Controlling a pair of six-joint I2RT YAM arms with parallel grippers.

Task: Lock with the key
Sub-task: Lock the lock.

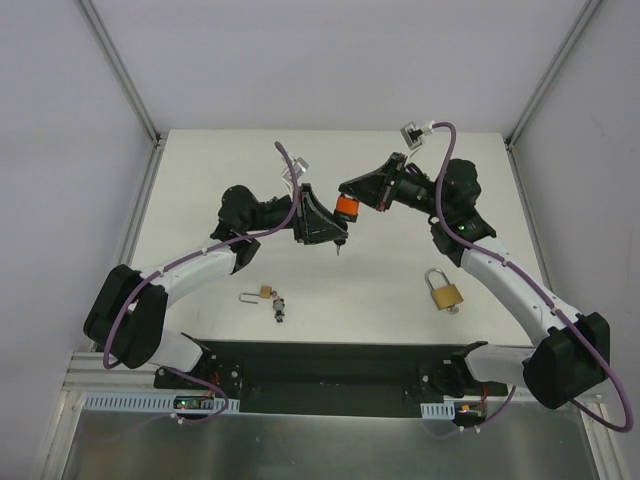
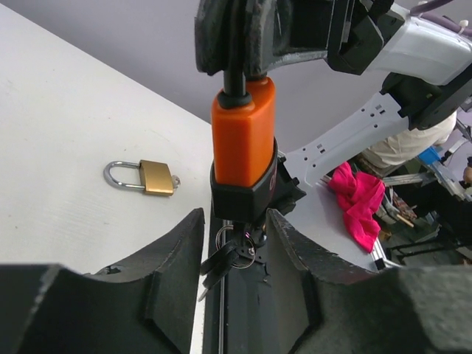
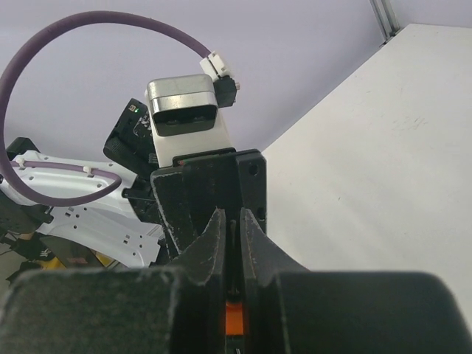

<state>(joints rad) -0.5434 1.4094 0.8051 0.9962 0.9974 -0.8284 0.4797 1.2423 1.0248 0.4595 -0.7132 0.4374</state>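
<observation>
An orange padlock [image 1: 346, 208] with a black base is held in the air between both arms. In the left wrist view the padlock [image 2: 243, 133] stands upright, and my left gripper [image 2: 236, 225] is closing around the keys below its black base. A bunch of dark keys [image 2: 228, 259] on a ring hangs from the bottom of the lock, also seen in the top view [image 1: 338, 246]. My right gripper [image 1: 366, 195] is shut on the padlock's black shackle from above. In the right wrist view [image 3: 231, 221] the jaws are pressed close together, with a strip of the orange body [image 3: 233, 318] showing below.
A brass padlock [image 1: 445, 292] lies on the white table [image 1: 400, 160] at the right, also in the left wrist view [image 2: 144, 177]. A smaller brass padlock [image 1: 264, 293] with keys [image 1: 280, 309] lies near the front left. A pink cloth [image 2: 360, 203] lies off the table.
</observation>
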